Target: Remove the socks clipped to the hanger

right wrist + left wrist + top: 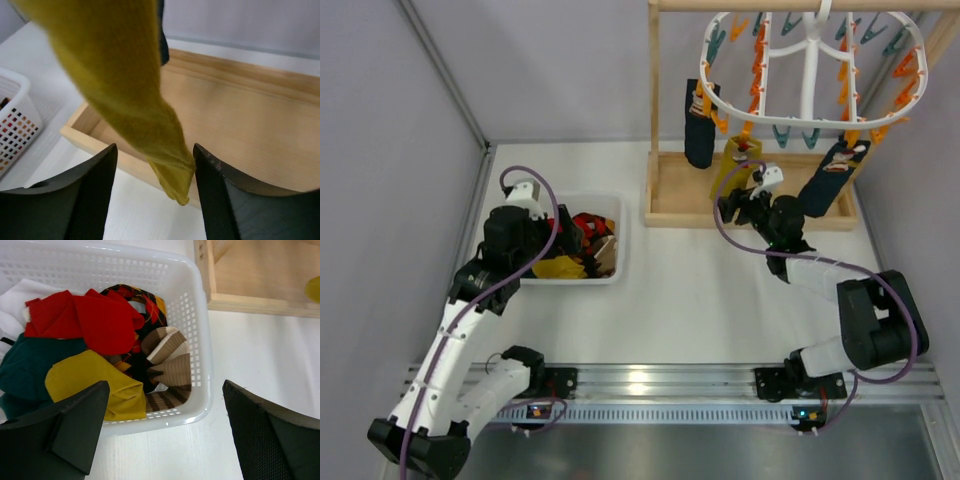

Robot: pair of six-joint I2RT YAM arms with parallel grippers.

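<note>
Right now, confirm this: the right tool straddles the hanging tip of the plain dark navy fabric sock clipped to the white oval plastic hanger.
Wrong sock: the right tool straddles the hanging tip of the mustard yellow fabric sock, clipped to the white oval plastic hanger. The right wrist view shows it.

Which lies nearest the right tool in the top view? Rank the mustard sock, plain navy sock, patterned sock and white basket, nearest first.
1. Mustard sock: hanging between the fingers of the right tool.
2. Plain navy sock: clipped up to the left.
3. Patterned sock: clipped to the right.
4. White basket: far left, on the table.
</note>
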